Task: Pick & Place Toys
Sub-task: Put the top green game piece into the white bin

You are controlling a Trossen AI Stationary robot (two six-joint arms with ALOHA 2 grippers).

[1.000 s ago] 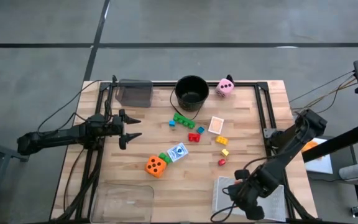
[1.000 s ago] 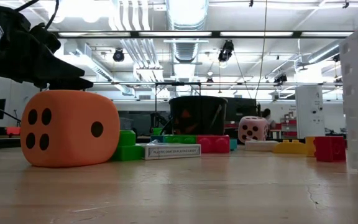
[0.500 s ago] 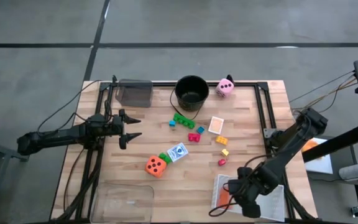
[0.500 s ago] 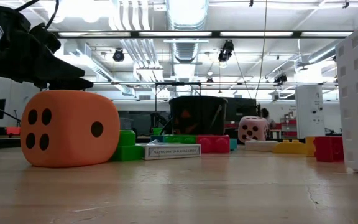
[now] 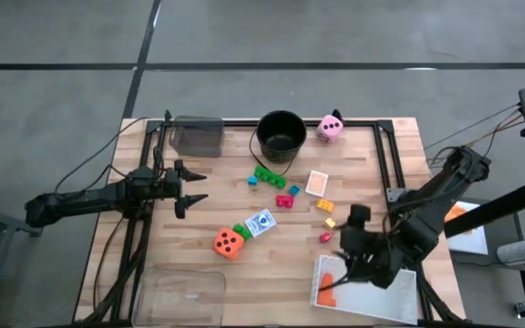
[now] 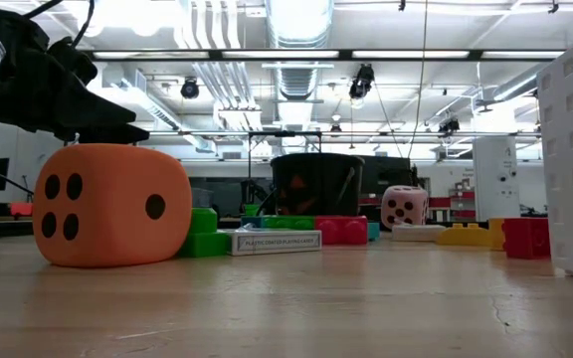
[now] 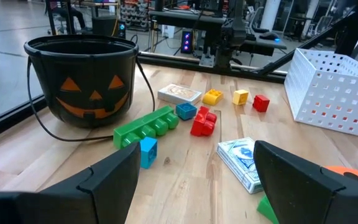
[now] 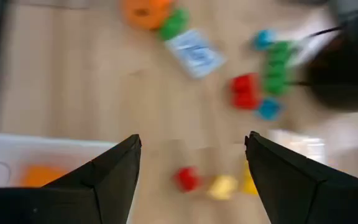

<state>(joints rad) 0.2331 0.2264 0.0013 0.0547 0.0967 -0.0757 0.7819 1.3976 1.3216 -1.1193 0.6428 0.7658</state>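
Observation:
Toys lie loose on the wooden table (image 5: 153, 264): an orange die (image 5: 228, 242), a pink die (image 5: 330, 128), a long green brick (image 5: 268, 176), a red brick (image 5: 284, 200), an orange brick (image 5: 324, 206), a yellow brick (image 5: 330, 222), a small red brick (image 5: 325, 237) and a blue card pack (image 5: 261, 222). An orange piece (image 5: 328, 290) lies in the white tray (image 5: 381, 296). My right gripper (image 5: 343, 248) is open and empty above the tray's far edge; it also shows in its wrist view (image 8: 192, 140). My left gripper (image 5: 190, 189) is open and empty at the left, well left of the toys.
A black bucket (image 5: 281, 135) with a wire handle stands at the far middle. A dark clear tray (image 5: 197, 135) sits at the far left and a clear tray (image 5: 182, 293) at the near left. A card box (image 5: 315, 183) lies near the bricks.
My right gripper has moved up from over the white tray and toward the table's far edge, having opened and let go of an orange piece that now lies in the tray.

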